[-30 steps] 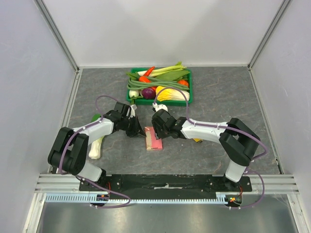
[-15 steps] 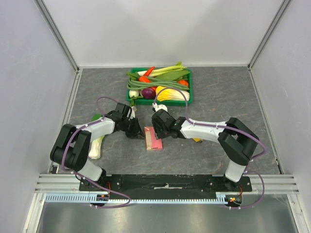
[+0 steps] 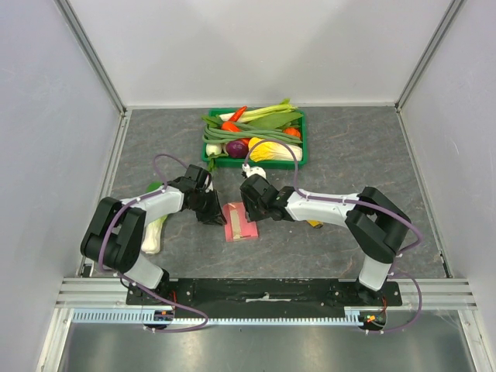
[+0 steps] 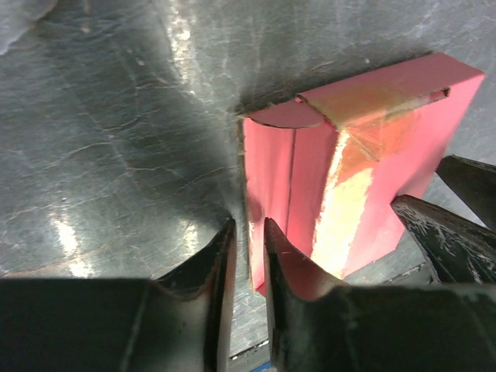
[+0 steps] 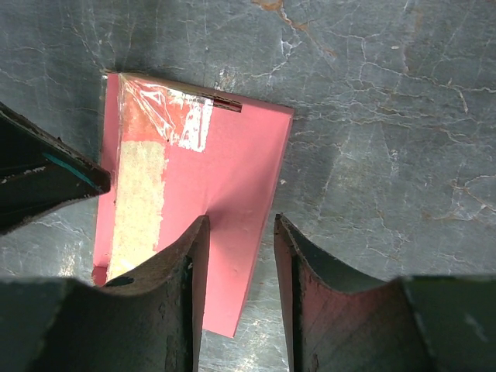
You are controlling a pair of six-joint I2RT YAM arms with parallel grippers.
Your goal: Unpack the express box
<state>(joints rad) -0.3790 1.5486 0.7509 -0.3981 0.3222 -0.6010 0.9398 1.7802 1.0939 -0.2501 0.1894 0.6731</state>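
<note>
Over the last second a pink flap had come out along the left side of the express box (image 3: pixel 239 222), while the box stayed about where it was on the grey tabletop (image 3: pixel 349 256), and it lay flat near the middle, at about 6 o'clock from the green vegetable crate (image 3: pixel 304 147) and well apart from it. The left tool (image 3: pixel 212 211) sat at the box's 9 o'clock. Its jaws had eased slightly apart and stood astride the box's side edge with only a narrow gap, and whether they pinched the cardboard I could not tell. The right tool (image 3: pixel 253 208) sat at the box's 1 o'clock with its jaws open. One finger (image 5: pixel 190 294) rested over the pink top face and the other (image 5: pixel 298 302) stood beyond the edge, above the tabletop. The clear tape (image 4: pixel 341 209) ran unbroken along the top face but the flap along the left side stood opened out, so the box was partly open. The small change looked like progress on opening, and the side flap had been worked loose.
</note>
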